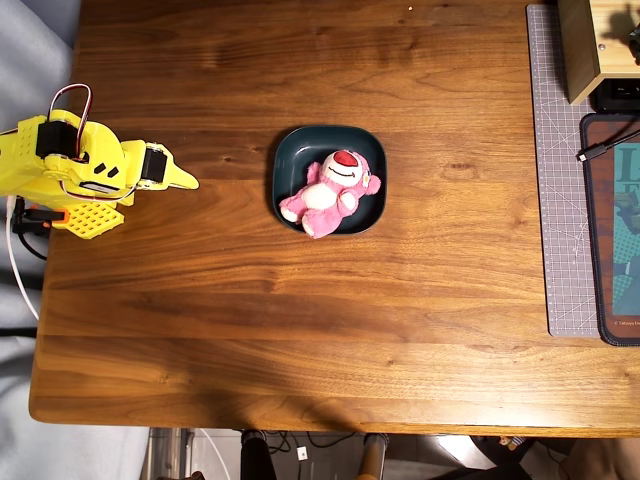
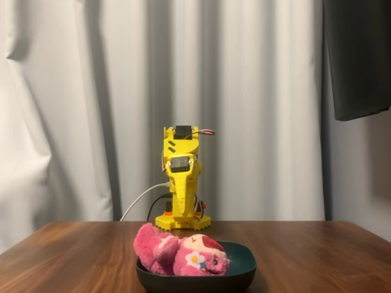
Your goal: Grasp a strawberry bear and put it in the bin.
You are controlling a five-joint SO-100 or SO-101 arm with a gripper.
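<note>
Yellow gripper [image 1: 185, 182] at the left edge of the overhead frame, folded back over the arm's base [image 1: 85, 218], fingers drawn together to a single point aimed right across the table [image 1: 300, 340], holding nothing; in the fixed view the same gripper [image 2: 181, 210] hangs nose-down at centre frame, tucked in front of the upright yellow arm [image 2: 181, 160], well behind the dish; strawberry bear [image 1: 332, 192] just above centre of the overhead frame, lying on its back inside the bin [image 1: 292, 148], head and dark red nose toward the upper right, white belly up, legs toward the lower left with one foot reaching over the rim; bin a dark teal rounded square, well apart from the gripper, to its right; in the fixed view, bear [image 2: 178, 251] at bottom centre, sprawled across the left half of the bin [image 2: 241, 268], pink rump overhanging the left rim, a small white flower showing on the plush; grey cutting mat [image 1: 555, 180] down the right edge of the overhead frame; pale curtain [image 2: 91, 91] filling the background of the fixed view.
</note>
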